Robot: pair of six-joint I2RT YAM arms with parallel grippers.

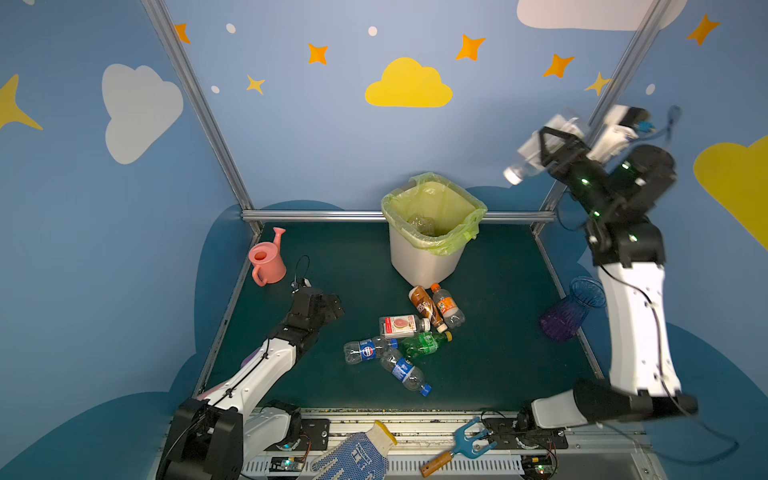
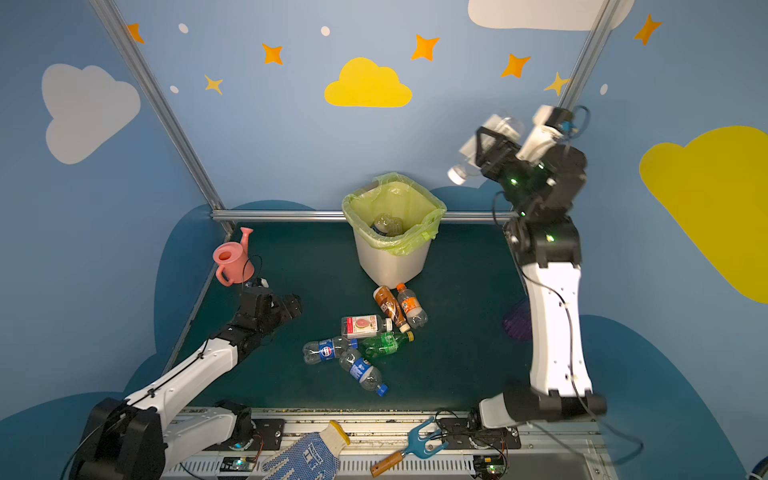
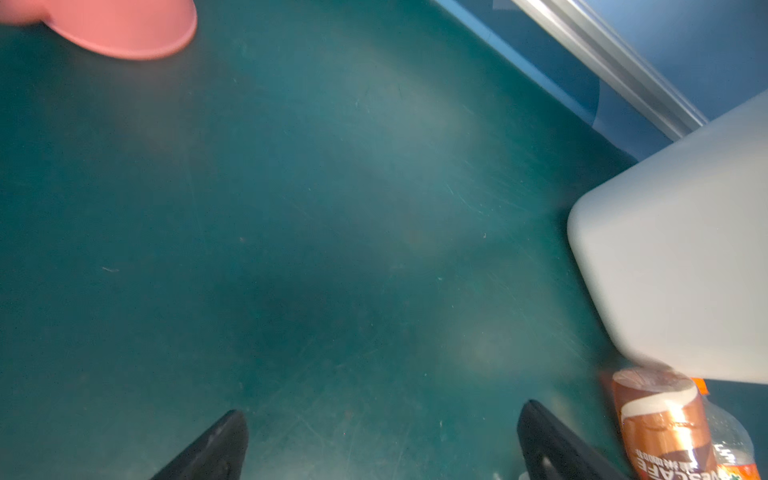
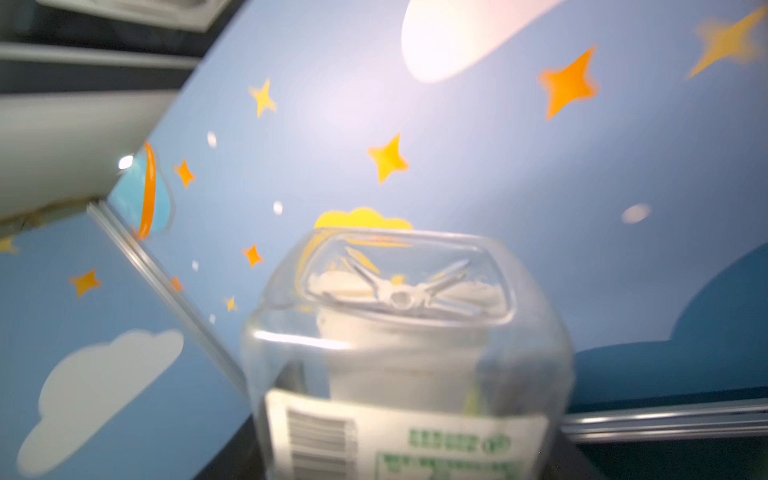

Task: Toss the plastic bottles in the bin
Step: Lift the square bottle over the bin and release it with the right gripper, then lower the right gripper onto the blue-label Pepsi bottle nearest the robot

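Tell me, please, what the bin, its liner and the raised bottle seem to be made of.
Bin: probably hard plastic, white and matte, with smooth moulded walls.
Liner: thin plastic film, translucent yellow-green, crinkled over the rim.
Held bottle: clear glossy plastic, see-through with bright highlights. Its label could be paper or film.

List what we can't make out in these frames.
- Right gripper: motion blur in both top views. In the right wrist view the held bottle fills the lower centre and no fingertips are visible.
- Bin contents: count unknown; walls hide all but one clear bottle.
- Vase: mostly behind the right arm in a top view.
- Watering can: cut off by the left wrist view's edge.
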